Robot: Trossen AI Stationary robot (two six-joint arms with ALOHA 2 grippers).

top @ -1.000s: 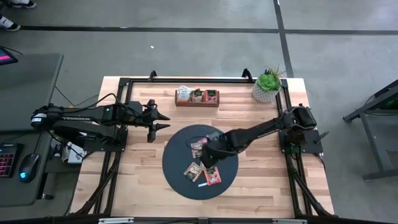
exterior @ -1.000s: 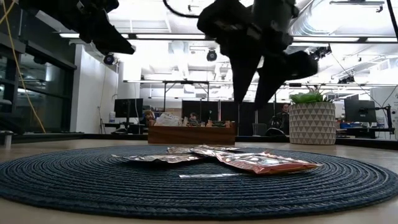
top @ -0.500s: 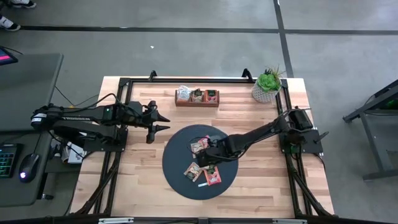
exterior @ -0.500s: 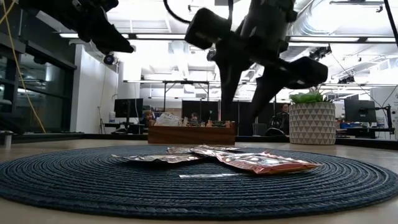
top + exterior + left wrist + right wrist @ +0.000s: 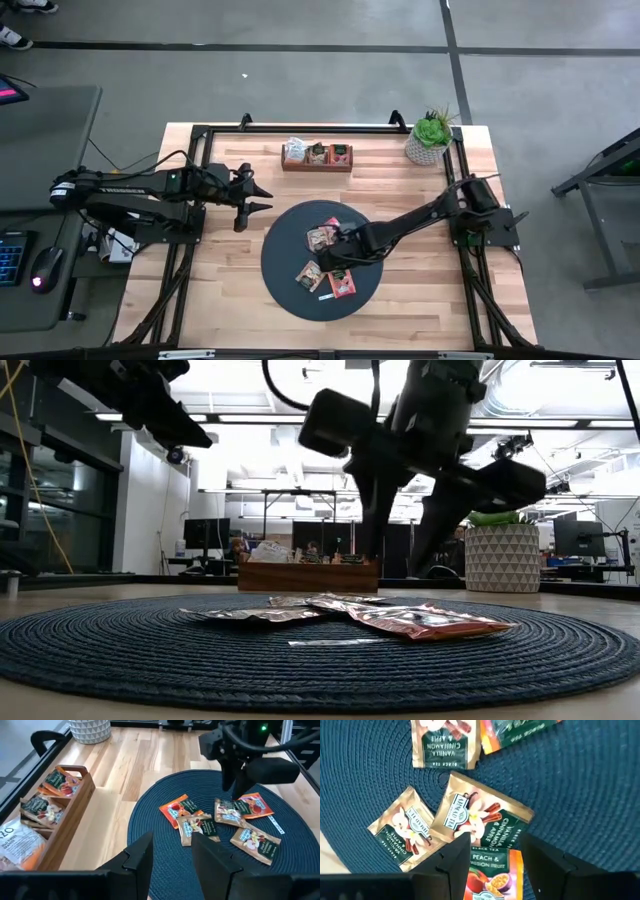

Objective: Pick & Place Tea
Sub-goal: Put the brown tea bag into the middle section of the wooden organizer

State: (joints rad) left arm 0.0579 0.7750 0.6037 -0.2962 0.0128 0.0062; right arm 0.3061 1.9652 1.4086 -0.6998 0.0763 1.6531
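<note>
Right gripper (image 5: 338,262) has sunk lower over the dark round mat (image 5: 285,285) in the past second, jaws spread and empty, straddling a peach tea sachet (image 5: 480,820) among several loose on the mat; a grasp looks close. Left gripper (image 5: 258,196) waits above the bench, jaws apart, empty

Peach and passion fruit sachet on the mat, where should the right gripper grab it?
Probably straight down from above, pinching its two free side edges: the peach sachet lies flat, one edge against a vanilla sachet. The open right gripper hangs over it.
</note>
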